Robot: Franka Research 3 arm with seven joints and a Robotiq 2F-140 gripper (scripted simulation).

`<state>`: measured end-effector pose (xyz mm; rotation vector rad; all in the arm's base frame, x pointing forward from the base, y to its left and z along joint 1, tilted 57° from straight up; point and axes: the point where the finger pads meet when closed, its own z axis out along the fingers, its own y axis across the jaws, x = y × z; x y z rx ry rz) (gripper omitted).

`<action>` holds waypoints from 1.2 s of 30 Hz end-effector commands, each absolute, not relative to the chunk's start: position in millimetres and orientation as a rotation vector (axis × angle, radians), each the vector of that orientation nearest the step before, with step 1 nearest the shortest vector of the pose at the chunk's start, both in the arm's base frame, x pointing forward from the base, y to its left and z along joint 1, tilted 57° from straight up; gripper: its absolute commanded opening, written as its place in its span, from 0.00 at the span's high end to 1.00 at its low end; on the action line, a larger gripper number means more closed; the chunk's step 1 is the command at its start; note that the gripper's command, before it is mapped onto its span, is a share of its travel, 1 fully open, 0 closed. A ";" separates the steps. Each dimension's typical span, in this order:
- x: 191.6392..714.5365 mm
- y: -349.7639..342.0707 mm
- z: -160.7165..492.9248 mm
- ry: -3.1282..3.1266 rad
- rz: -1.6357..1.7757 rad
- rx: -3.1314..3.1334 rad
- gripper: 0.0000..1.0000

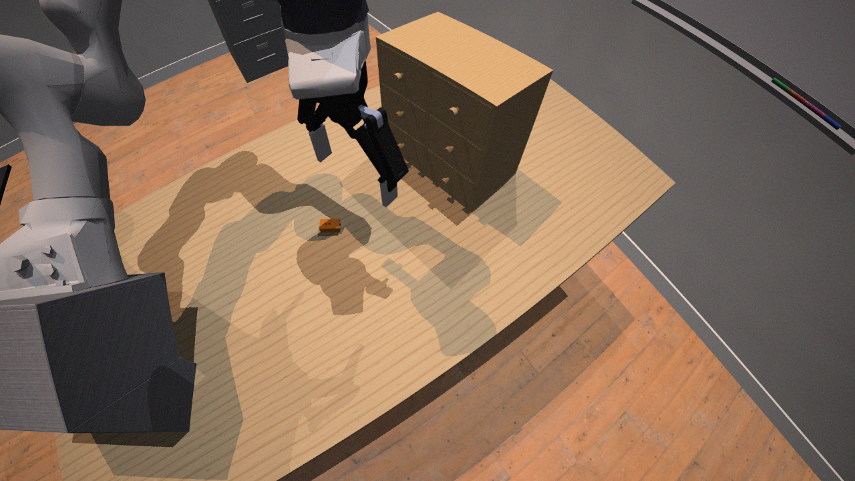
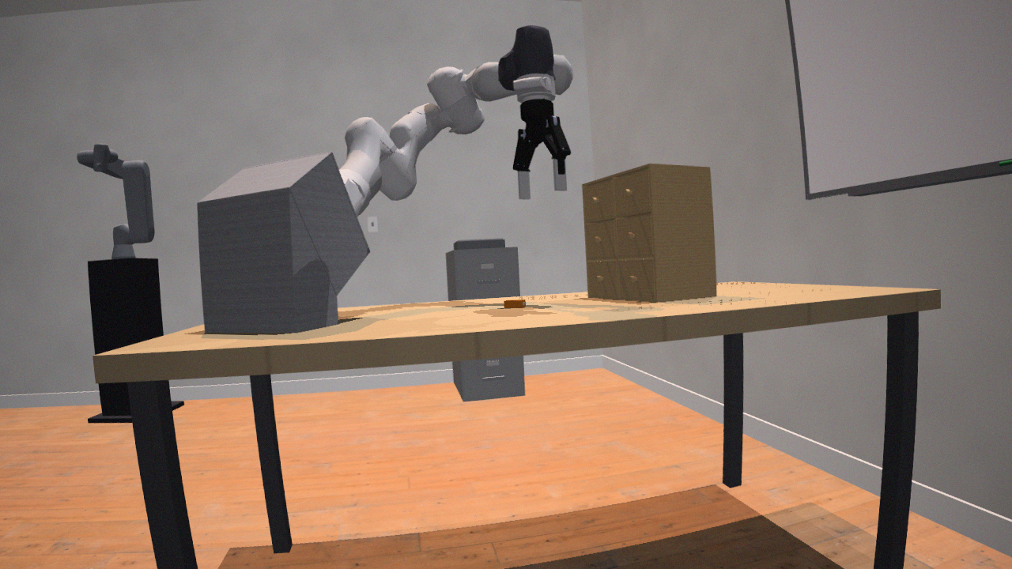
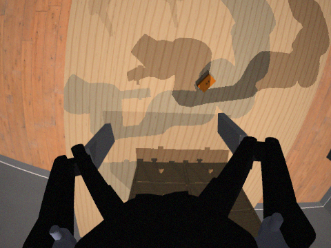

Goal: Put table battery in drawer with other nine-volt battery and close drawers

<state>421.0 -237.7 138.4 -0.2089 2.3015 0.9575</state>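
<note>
The gripper (image 1: 355, 182) (image 2: 541, 185) (image 3: 164, 127) is hanging high above the table (image 1: 538, 239) (image 2: 636, 329) (image 3: 193, 132), fingers spread wide with nothing between them. In the top view it is filling the upper middle of the frame, and the nine-volt battery (image 1: 329, 225) (image 2: 514, 303) (image 3: 206, 83) is lying below it, near the centre. The wrist view is placing the battery above and right of the midpoint between the fingertips, its long axis running aslant, lower left to upper right; a grasp would probably be calling for a sideways shift and a turn.

The chest (image 1: 463, 53) (image 2: 682, 233) (image 3: 165, 176) is standing at upper right in the top view, drawers looking pushed in. The exterior view is showing all six drawer fronts and the gripper's height; the top view is partly hiding the left-hand column's lowest knob behind a finger. Which drawer is holding the other battery, no view is telling.
</note>
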 end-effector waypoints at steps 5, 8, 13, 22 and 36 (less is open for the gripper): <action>422.9 -237.7 135.1 2.344 1.014 -0.053 0.00; 423.0 -237.5 135.0 2.345 1.015 -0.050 0.00; 423.1 -237.5 135.0 2.345 1.015 -0.049 0.00; 426.3 -236.3 135.0 2.318 1.010 -0.035 0.00; 450.5 -227.5 134.7 2.118 0.962 0.073 0.00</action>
